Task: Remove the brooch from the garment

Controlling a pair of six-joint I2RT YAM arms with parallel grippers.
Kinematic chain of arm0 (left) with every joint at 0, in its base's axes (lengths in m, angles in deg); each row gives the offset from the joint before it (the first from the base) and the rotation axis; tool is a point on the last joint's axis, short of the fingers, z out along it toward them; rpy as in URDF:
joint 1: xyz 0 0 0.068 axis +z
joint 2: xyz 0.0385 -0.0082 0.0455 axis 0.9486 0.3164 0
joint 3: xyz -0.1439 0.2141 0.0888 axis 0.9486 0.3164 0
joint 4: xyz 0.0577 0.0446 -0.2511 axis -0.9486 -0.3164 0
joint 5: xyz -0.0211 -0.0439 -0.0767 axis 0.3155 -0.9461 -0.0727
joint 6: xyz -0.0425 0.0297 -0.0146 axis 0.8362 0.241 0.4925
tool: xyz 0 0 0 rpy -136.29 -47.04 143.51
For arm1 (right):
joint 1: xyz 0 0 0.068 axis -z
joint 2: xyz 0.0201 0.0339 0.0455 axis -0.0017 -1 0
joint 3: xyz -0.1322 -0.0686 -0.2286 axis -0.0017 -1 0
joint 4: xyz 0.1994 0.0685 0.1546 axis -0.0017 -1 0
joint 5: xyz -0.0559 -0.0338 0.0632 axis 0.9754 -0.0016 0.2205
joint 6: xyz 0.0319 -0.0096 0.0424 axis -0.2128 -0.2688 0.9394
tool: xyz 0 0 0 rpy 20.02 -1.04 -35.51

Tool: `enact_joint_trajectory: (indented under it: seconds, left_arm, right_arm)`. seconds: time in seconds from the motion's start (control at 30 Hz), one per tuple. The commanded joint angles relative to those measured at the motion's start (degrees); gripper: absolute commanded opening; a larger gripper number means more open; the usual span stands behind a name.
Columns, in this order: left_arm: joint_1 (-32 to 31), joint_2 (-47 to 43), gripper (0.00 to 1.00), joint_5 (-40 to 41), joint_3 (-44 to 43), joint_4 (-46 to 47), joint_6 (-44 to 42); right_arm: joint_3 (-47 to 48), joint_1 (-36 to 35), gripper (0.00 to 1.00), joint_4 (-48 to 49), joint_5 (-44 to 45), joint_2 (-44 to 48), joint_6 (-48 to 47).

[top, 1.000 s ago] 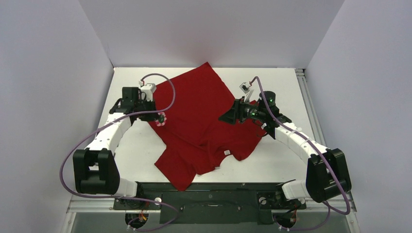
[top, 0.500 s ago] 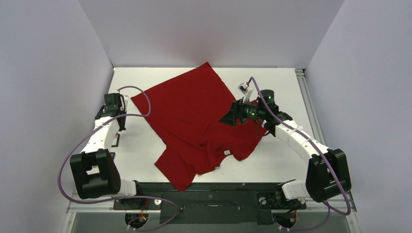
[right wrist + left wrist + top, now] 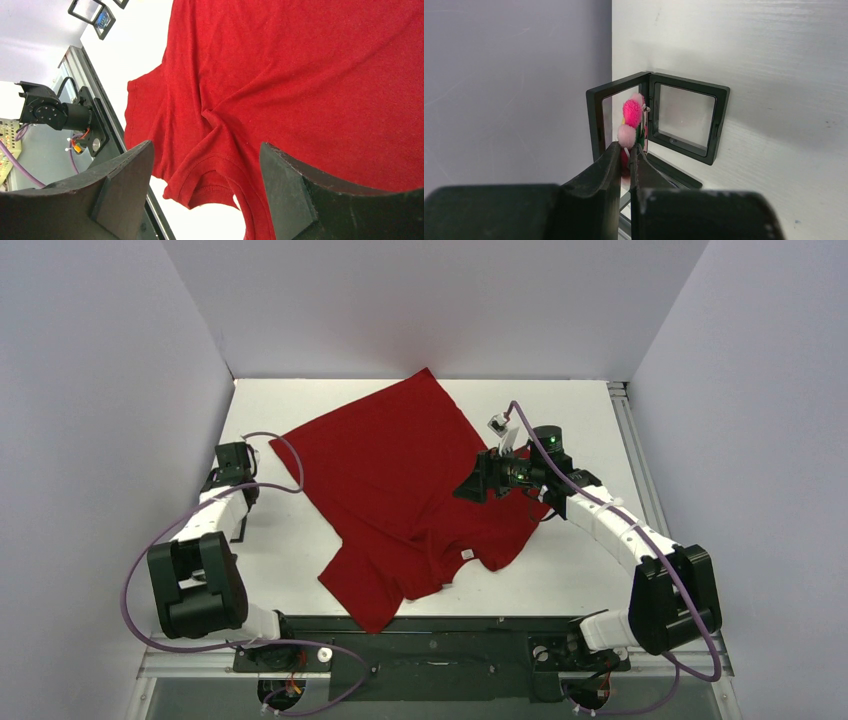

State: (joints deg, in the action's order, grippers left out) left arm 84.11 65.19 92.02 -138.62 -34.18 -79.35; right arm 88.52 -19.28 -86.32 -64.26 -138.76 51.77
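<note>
The brooch point(image 3: 632, 114), pink pom-pom petals with a green back, is pinched between my left gripper's point(image 3: 626, 149) fingertips, clear of the cloth. It hangs just in front of an open black display case point(image 3: 684, 117) by the left wall. The left wrist point(image 3: 232, 458) is at the table's left edge. The garment, a dark-red T-shirt point(image 3: 400, 460), lies spread across the table's middle, its white tag point(image 3: 467, 554) near the front. My right gripper point(image 3: 468, 487) hovers open and empty over the shirt's point(image 3: 300, 75) right part, the neckline below it point(image 3: 205, 146).
The black case point(image 3: 240, 525) lies by the left wall. More small black frames point(image 3: 102, 22) show at the table's left edge in the right wrist view. White walls close the left, back and right sides. A metal rail point(image 3: 635, 455) runs along the right edge.
My left arm has swung left from the shirt's left edge to the table's left side, carrying the brooch. The shirt's left corner has dropped flat. The right gripper has barely moved.
</note>
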Motion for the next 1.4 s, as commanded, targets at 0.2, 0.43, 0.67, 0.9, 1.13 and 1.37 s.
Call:
enact_joint_trajectory:
  seconds: [0.2, 0.43, 0.67, 0.9, 1.13, 1.37]
  left_arm:
    - [1.2, 3.5, 0.0, 2.5, 0.7, 7.2, -2.4]
    - [1.2, 4.7, 0.09, 0.0, 0.7, 5.7, -1.7]
    - [1.1, 4.6, 0.22, -4.2, 0.1, 2.1, -0.8]
    - [1.0, 5.0, 0.32, -6.4, -0.7, -0.3, -0.5]
    - [0.4, 5.2, 0.35, -7.4, -0.5, -1.7, 0.3]
    - [0.4, 4.1, 0.57, -10.0, -1.4, -4.2, 1.0]
  right_arm:
    - [2.9, -0.4, 0.72, -0.3, 0.0, -0.9, -2.3]
    - [3.7, -0.7, 0.72, -1.4, -0.2, -1.1, -2.7]
    - [4.0, -0.9, 0.72, -2.1, -0.1, -1.3, -3.2]
    - [4.4, -1.3, 0.72, -2.9, 0.2, -1.5, -4.1]
    - [4.8, -2.2, 0.72, -3.1, 0.4, -1.8, -4.7]
    - [5.3, -3.1, 0.72, -4.7, 0.9, -1.5, -6.4]
